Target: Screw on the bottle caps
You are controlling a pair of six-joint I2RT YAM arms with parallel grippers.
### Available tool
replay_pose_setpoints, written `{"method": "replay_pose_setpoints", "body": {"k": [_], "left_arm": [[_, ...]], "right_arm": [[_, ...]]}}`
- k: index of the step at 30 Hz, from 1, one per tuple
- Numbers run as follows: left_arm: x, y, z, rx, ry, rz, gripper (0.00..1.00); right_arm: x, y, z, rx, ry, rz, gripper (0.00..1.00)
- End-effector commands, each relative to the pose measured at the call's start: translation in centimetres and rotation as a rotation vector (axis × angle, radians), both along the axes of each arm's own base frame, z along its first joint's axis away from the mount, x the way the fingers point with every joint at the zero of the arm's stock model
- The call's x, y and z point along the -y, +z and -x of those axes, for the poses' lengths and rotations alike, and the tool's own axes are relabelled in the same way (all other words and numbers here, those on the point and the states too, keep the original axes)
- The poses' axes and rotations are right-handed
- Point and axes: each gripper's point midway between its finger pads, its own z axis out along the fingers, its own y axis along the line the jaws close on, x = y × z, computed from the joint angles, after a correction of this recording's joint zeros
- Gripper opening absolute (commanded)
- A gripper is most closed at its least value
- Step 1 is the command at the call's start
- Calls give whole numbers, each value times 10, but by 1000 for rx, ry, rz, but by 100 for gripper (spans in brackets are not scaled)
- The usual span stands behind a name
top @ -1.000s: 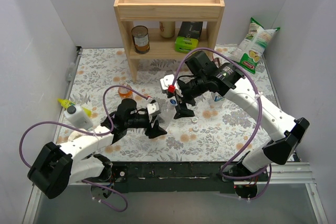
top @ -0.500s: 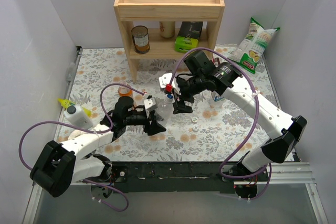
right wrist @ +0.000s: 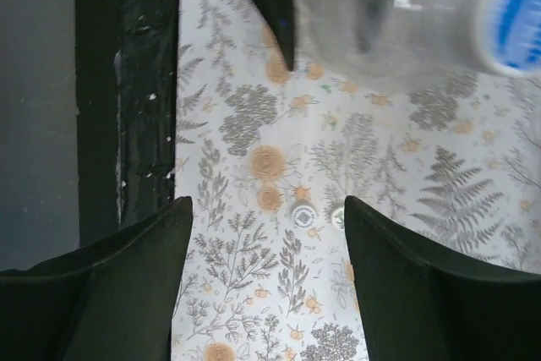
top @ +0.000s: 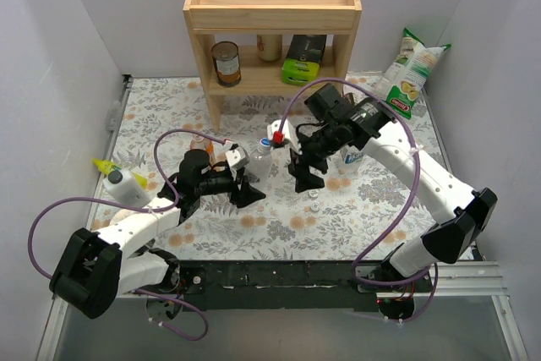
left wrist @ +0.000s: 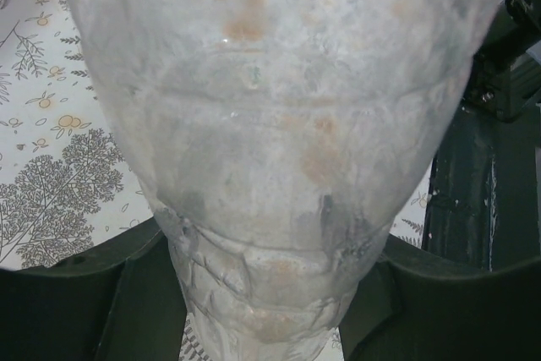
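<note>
My left gripper (top: 246, 179) is shut on a plain clear bottle (top: 261, 159), whose crinkled body (left wrist: 279, 124) fills the left wrist view between the dark fingers. In the right wrist view that bottle (right wrist: 380, 23) carries a blue cap (right wrist: 511, 14). My right gripper (top: 304, 175) hangs just right of the bottle, open (right wrist: 266, 209), with only tablecloth between its fingers. Two small pale caps (right wrist: 303, 213) lie on the cloth below it, also seen from above (top: 314, 195). An orange-liquid bottle (top: 200, 145) stands behind the left arm. A labelled bottle (top: 352, 158) is partly hidden behind the right arm.
A wooden shelf (top: 272, 14) at the back holds a brown tin can (top: 226, 62) and a green box (top: 302, 63). A snack bag (top: 409, 73) leans at the back right. A white bottle with grey cap is at the left, with a yellow item behind it.
My left gripper has carried the clear bottle a little away from the near edge. My right gripper has shifted right, off the bottle's top, and its jaws have narrowed somewhat.
</note>
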Motion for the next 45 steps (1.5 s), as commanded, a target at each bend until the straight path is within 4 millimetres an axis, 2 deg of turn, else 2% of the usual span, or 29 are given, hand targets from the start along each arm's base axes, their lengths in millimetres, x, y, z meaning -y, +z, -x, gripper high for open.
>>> {"method": "replay_pose_setpoints", "body": {"k": [1, 2, 5, 7, 13, 17, 21, 31, 36, 39, 41, 42, 43, 44, 45], "left_arm": [[4, 13, 5, 89, -81, -12, 0], [5, 13, 6, 86, -92, -13, 0], [7, 15, 11, 91, -141, -24, 0], [9, 18, 12, 93, -154, -28, 0], [12, 24, 11, 99, -175, -27, 0], [13, 25, 9, 94, -169, -28, 0], [14, 30, 3, 63, -120, -6, 0], [9, 42, -14, -13, -19, 78, 0], [4, 45, -29, -3, 48, 88, 0], [1, 41, -31, 8, 54, 81, 0], [2, 35, -25, 33, 0, 50, 0], [2, 29, -24, 32, -20, 26, 0], [2, 29, -25, 48, -38, 8, 0], [0, 17, -18, 18, -61, -29, 0], [-2, 12, -18, 65, -81, -62, 0]], "right_arm": [[-4, 60, -41, 45, -163, -177, 83], [-13, 72, -51, 82, -150, -235, 85], [-34, 99, -58, 164, -76, -367, 93], [-40, 91, -55, 173, -40, -375, 95], [-61, 70, -24, 179, 110, -361, 95], [-66, 67, -20, 171, 116, -365, 94], [-59, 63, -18, 167, 108, -334, 93], [-30, 36, -9, 129, 5, -221, 93], [-13, 37, 5, 106, 10, -178, 88], [1, 34, 17, 93, 34, -144, 85], [8, 31, 4, 106, -31, -139, 85], [14, 37, -20, 120, -111, -174, 85], [11, 45, -33, 117, -126, -220, 85], [9, 49, -45, 126, -146, -246, 86], [11, 54, -61, 137, -181, -271, 87]]}}
